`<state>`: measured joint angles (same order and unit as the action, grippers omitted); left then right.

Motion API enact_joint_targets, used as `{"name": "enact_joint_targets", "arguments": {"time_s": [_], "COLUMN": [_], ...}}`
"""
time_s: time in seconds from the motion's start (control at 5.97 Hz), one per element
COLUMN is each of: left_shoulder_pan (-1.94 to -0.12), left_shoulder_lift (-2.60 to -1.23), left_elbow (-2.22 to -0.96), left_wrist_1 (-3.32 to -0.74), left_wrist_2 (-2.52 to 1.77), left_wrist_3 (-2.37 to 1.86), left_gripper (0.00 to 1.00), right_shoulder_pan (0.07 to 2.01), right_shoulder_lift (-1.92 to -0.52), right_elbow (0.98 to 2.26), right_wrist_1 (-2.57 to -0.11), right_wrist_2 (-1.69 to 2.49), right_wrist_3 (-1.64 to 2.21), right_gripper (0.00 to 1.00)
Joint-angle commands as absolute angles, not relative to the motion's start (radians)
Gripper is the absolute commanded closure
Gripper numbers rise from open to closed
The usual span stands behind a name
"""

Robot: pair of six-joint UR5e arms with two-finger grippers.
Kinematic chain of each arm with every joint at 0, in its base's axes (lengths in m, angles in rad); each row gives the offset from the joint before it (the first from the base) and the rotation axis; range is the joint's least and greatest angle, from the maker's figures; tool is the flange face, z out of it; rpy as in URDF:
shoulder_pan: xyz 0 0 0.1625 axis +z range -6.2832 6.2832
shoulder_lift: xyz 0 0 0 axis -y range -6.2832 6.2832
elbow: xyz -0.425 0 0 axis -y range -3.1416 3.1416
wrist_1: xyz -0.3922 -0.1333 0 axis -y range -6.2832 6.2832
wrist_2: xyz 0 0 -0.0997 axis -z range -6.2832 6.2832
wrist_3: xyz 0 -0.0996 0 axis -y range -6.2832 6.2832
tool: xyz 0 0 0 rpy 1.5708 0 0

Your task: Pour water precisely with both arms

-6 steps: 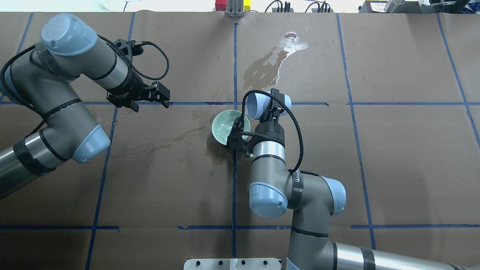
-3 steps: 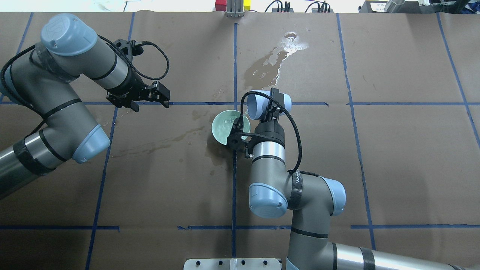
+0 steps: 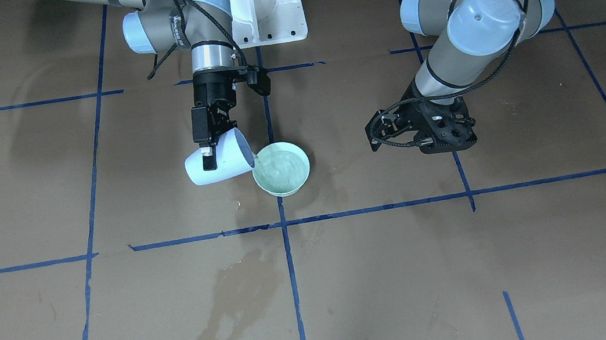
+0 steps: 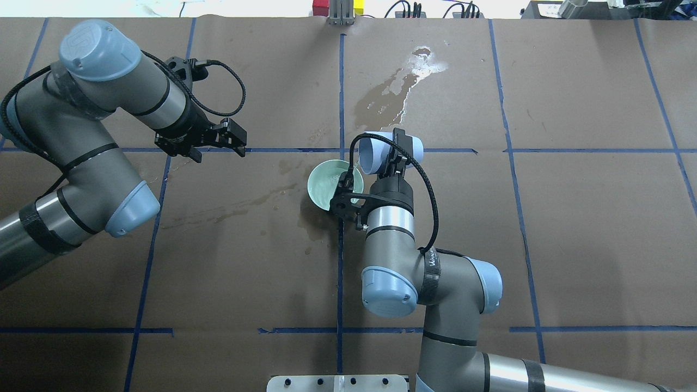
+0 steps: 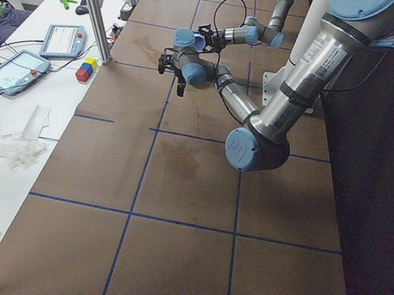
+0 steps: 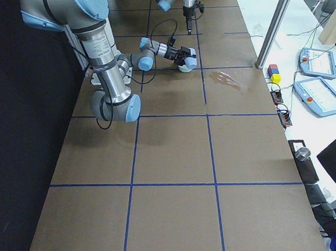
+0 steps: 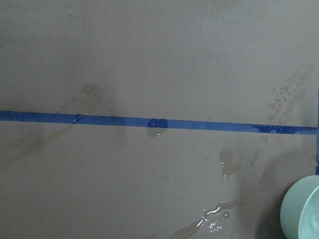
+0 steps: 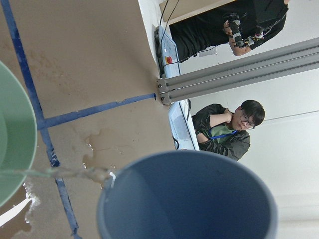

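Observation:
My right gripper (image 3: 212,154) is shut on a pale blue cup (image 3: 218,160) and holds it tipped on its side over the rim of a pale green bowl (image 3: 281,169). A thin stream of water (image 3: 256,161) runs from the cup's lip into the bowl. The right wrist view shows the cup's mouth (image 8: 189,199), the stream (image 8: 65,173) and the bowl's edge (image 8: 15,144). In the overhead view the cup (image 4: 375,152) is just right of the bowl (image 4: 326,185). My left gripper (image 4: 216,144) is open and empty, well left of the bowl.
Wet patches darken the brown paper beyond the bowl (image 4: 397,87) and beside it (image 4: 228,212). Blue tape lines (image 4: 341,81) grid the table. The white pedestal (image 3: 258,6) stands at the robot's side. Operators (image 8: 229,129) and tablets (image 5: 16,68) are past the far edge.
The cup has tipped slightly further toward the bowl and the right wrist cable has shifted. The left arm has not moved.

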<state>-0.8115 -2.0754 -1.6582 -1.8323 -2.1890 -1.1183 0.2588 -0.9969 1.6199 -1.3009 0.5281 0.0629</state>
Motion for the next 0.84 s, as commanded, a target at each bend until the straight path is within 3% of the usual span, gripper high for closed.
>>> {"name": "enact_joint_targets", "arguments": {"time_s": [0.0,0.67], "left_shoulder_pan": [-0.811,-0.811], "left_shoulder_lift": [-2.075,-2.075], "left_elbow": [-1.658,-1.658], "left_wrist_1": [-1.832,-1.832], "left_wrist_2": [-2.189,-2.189], "left_wrist_3": [-1.118,-1.118], "left_gripper": [0.0,0.0], "right_shoulder_pan": [0.258,0.258], "right_shoulder_lift": [-0.997,-0.994], "right_elbow": [1.62,1.621], "right_wrist_1": [-1.301,-1.29], "right_wrist_2": [0.528,0.528], "right_wrist_3": [0.063,0.08], "right_gripper": [1.0,1.0]}}
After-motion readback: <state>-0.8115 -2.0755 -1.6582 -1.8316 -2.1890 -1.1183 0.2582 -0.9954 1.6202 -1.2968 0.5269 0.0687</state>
